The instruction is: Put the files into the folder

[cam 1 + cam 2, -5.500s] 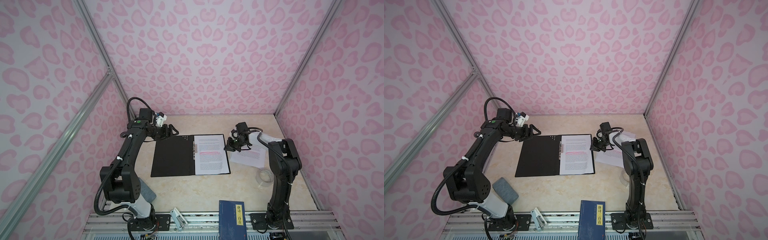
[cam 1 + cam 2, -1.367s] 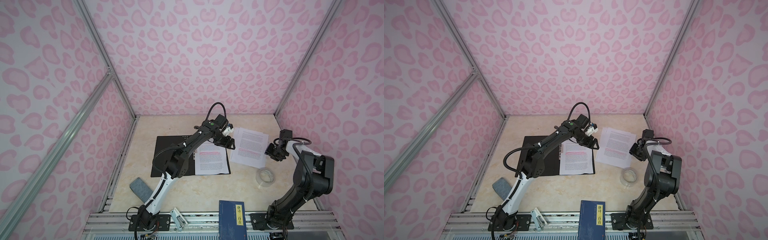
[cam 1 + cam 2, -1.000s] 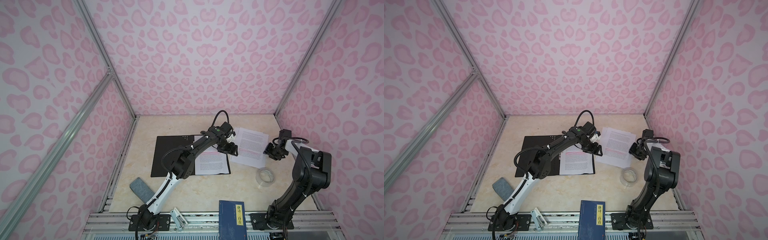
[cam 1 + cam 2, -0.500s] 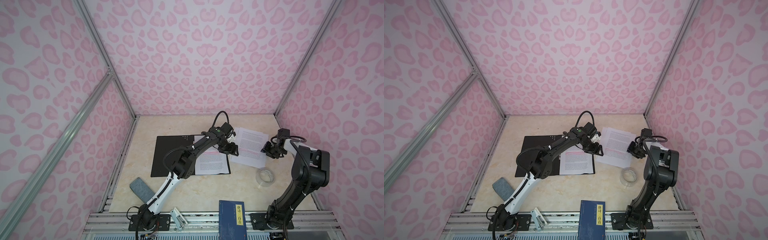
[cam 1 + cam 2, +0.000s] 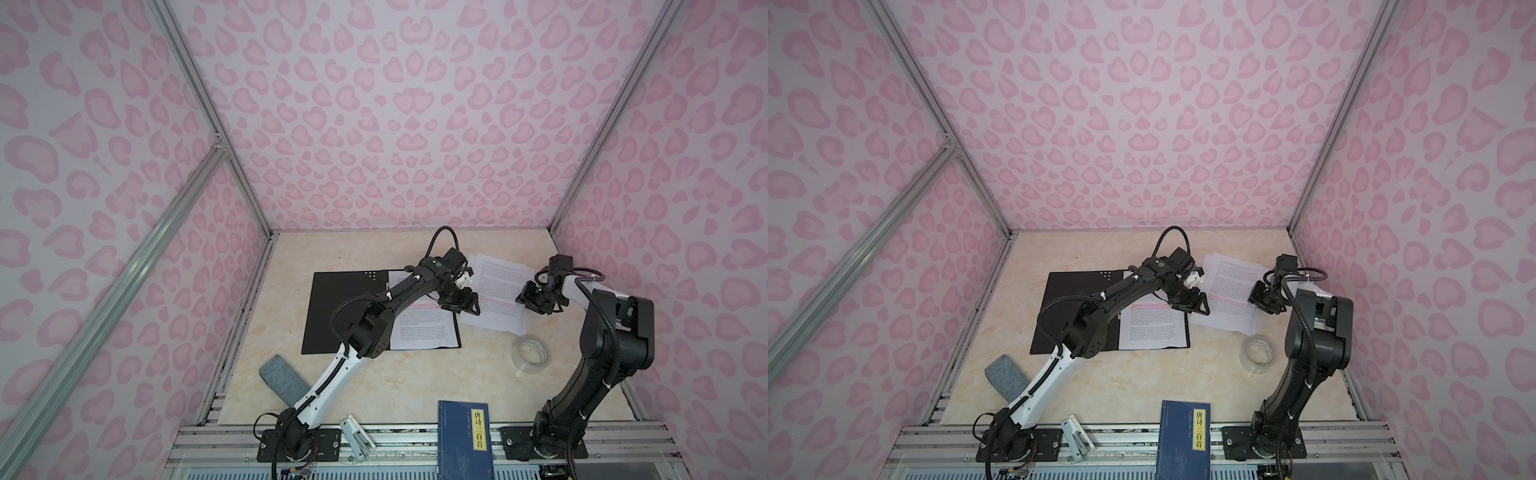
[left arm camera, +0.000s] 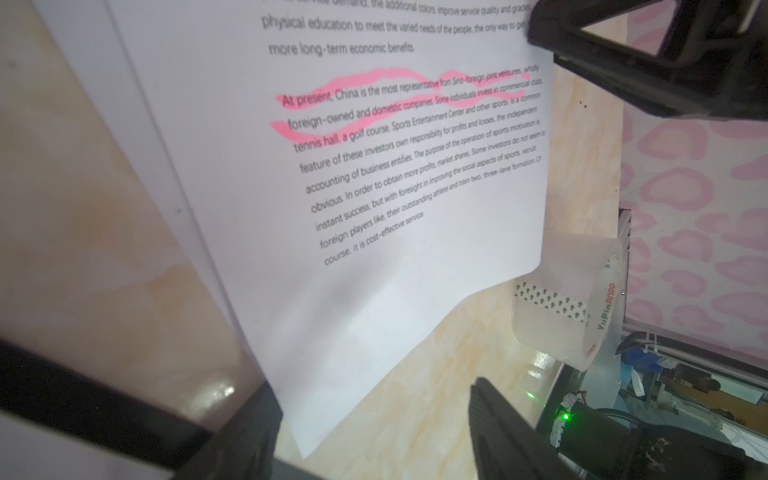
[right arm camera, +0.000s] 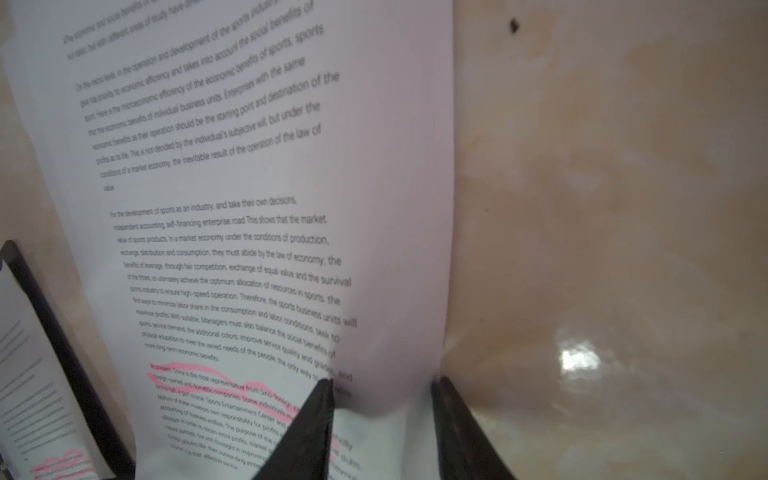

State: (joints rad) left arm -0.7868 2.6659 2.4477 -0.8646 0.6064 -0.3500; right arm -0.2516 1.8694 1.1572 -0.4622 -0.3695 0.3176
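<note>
The folder (image 5: 345, 316) (image 5: 1075, 316) lies open, black inside up, with one printed sheet (image 5: 424, 328) on its right half. More files (image 5: 496, 286) (image 5: 1229, 286) lie loose just right of it. My left gripper (image 5: 461, 305) (image 5: 1192, 305) (image 6: 374, 436) reaches across and stands open, with the top sheet's (image 6: 374, 187) near corner between its fingers. My right gripper (image 5: 528, 301) (image 5: 1260, 301) (image 7: 382, 386) is open at the sheets' right edge. One finger (image 7: 307, 419) rests on the paper (image 7: 249, 208), which humps up between the jaws.
A clear tape roll (image 5: 531, 356) (image 6: 569, 307) stands just in front of the loose sheets. A dark blue book (image 5: 463, 440) lies at the front edge, a grey pad (image 5: 280, 380) at the front left and a small white tool (image 5: 357, 438) on the rail.
My left gripper has edged right onto the loose sheets' left corner and narrowed a little. My right gripper has moved left onto their right edge.
</note>
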